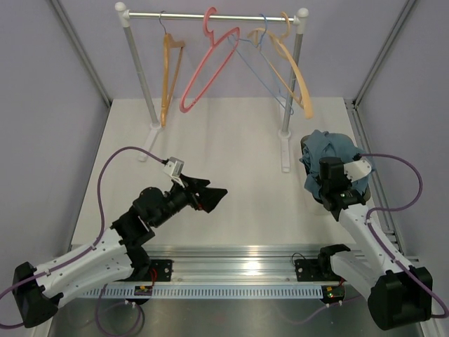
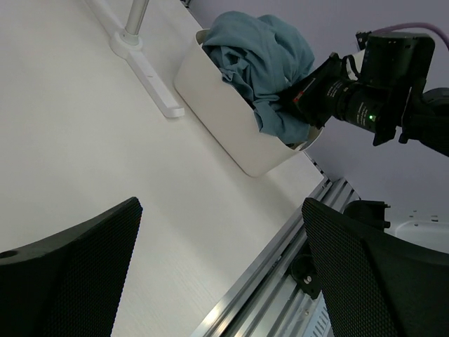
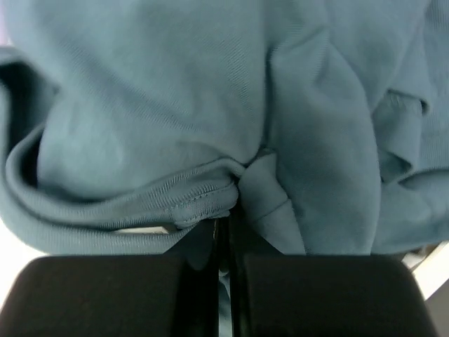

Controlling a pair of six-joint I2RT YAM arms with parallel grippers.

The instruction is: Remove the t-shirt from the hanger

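Teal-blue cloth of the t-shirt (image 1: 330,149) is bunched in a heap inside a white bin (image 2: 217,105) at the right side of the table (image 1: 231,140). It is off the hanger and touches no hanger. One fold of the shirt hangs over the rim of the bin, on the side toward the right arm.

At this fold the right hand (image 3: 224,256) is clamped on the t-shirt. In the right wrist view its two black fingers stand almost together, with only a thin layer of cloth and a hem pinched between them. The rest of the shirt fills that view.

The hanger (image 1: 168,77), orange-tan with a thin grey hook, hangs bare at the left part of the metal rail (image 1: 210,14) at the far end of the table, well apart from the shirt. On the same rail, to its right, hang a pink hanger (image 1: 207,67), a thin blue wire hanger (image 1: 263,70) and a paler tan hanger (image 1: 291,70).

The left hand (image 1: 214,194) is over the bare middle of the table, its fingers wide apart and holding nothing. It points toward the bin.
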